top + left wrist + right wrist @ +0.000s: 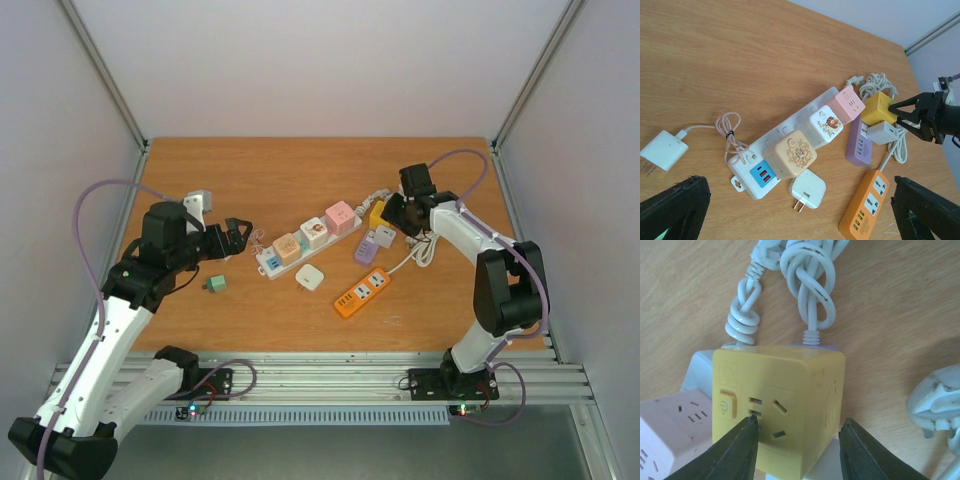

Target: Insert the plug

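Observation:
A white plug (808, 190) with two copper pins lies flat on the table next to the long white power strip (790, 127); it also shows from above (309, 277). My left gripper (799, 210) hangs wide open above the table, left of the strip, holding nothing. A yellow cube socket (785, 400) sits at the strip's far end. My right gripper (800, 422) straddles the cube. One of its fingertips (751, 426) rests against the socket face. The other stands off the cube's side. From above, the right gripper (395, 215) is at the yellow cube (377, 213).
Cream, white and pink cubes stand on the white strip. A purple strip (366, 250) and an orange strip (363, 293) lie to its right. A knotted white cord (807, 285) lies behind the yellow cube. A green plug (215, 284) and a white charger (664, 149) lie at the left.

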`<state>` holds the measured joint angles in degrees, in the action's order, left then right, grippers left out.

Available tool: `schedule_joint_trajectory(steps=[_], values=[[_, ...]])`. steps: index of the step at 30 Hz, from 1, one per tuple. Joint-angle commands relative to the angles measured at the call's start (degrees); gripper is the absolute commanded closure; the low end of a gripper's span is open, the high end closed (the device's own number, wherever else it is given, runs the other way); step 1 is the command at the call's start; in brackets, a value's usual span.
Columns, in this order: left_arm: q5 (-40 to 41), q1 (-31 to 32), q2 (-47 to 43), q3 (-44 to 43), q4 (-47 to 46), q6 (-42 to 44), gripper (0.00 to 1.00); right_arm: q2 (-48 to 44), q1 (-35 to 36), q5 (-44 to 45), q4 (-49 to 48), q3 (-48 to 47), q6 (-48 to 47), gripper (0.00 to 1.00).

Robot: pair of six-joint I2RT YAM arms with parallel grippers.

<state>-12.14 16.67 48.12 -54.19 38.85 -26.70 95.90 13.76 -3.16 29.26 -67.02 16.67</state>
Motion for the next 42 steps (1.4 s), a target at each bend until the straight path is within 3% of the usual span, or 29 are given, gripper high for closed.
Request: schedule_joint_trajectory(steps=[1, 11, 19, 23, 28, 33, 37, 42], values=[[-0.26, -0.28, 0.11, 0.27, -2.23, 0.42, 0.01, 2.26, -0.40, -0.88, 2.28, 3.24, 0.50, 0.55], [-0.95, -0.31, 0.18, 0.32, -2.16, 0.16, 0.01, 3.05, -0.91, -1.65, -0.96, 14.27, 5.52, 0.62], [-1.72, -0.31, 0.31, 0.32, -1.94, -0.02, 0.01, 3.76, -2.13, -4.37, -4.97, 17.39, 8.02, 0.69], [-2.24, -0.31, 0.55, 0.25, -1.94, -0.11, 0.00, 0.32, -2.15, -3.05, -3.92, 13.18, 3.16, 0.63], [-3.33, -0.25, 1.17, -0.28, -2.12, -0.02, 0.01, -1.74, -2.07, -2.03, 3.99, 1.90, -5.26, 0.48], [-7.34, -0.23, 1.96, 0.11, -2.77, 0.15, 0.01, -5.02, -1.17, 0.07, 9.89, -1.79, -9.40, 0.36], [-9.88, 0.11, 3.84, 0.32, -3.13, 0.01, 0.01, -9.20, 4.04, 5.37, 13.41, -1.47, -10.91, 0.32], [-6.51, 0.22, 4.20, -0.12, -2.92, -0.96, 0.01, -10.85, 16.79, 12.34, 16.84, -1.94, -12.03, 0.32]])
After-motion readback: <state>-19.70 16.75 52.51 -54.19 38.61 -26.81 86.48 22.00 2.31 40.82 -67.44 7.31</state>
